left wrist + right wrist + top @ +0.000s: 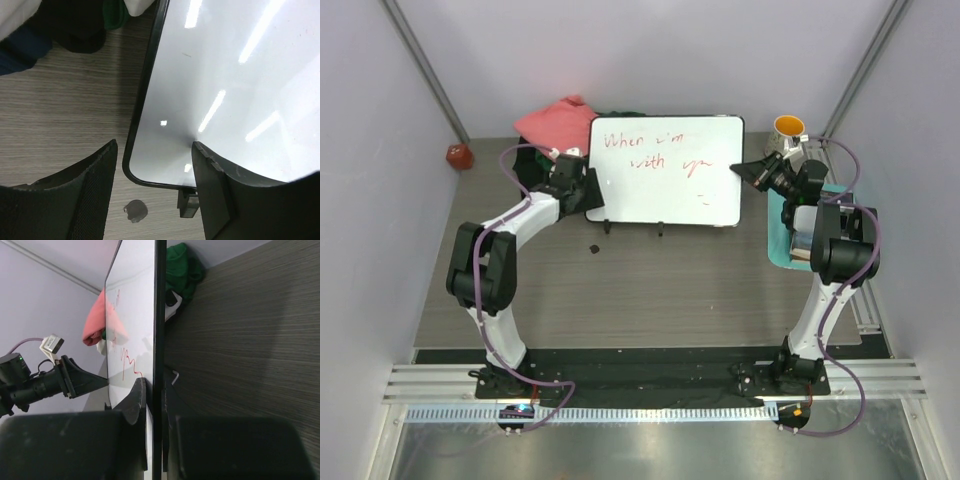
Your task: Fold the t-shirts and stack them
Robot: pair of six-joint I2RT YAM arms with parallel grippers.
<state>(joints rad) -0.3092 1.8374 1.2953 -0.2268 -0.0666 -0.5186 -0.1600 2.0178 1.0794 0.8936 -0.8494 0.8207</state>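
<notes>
A salmon-pink t-shirt (552,118) lies bunched at the back, behind the left end of the white board with red writing (665,170). In the right wrist view the pink shirt (94,326), a dark green one (181,269) and a bit of white cloth (173,304) show behind the board (132,300). In the left wrist view black cloth (70,27), green cloth (114,15) and white cloth (137,6) lie at the top. My left gripper (592,192) (155,150) is open, its jaws either side of the board's corner (225,90). My right gripper (740,171) (157,387) is shut on the board's right edge.
A yellow mug (788,127) stands at the back right. A teal tray (782,235) lies under the right arm. A red object (458,155) sits at the far left. A small dark spot (593,249) (135,210) marks the table in front of the board.
</notes>
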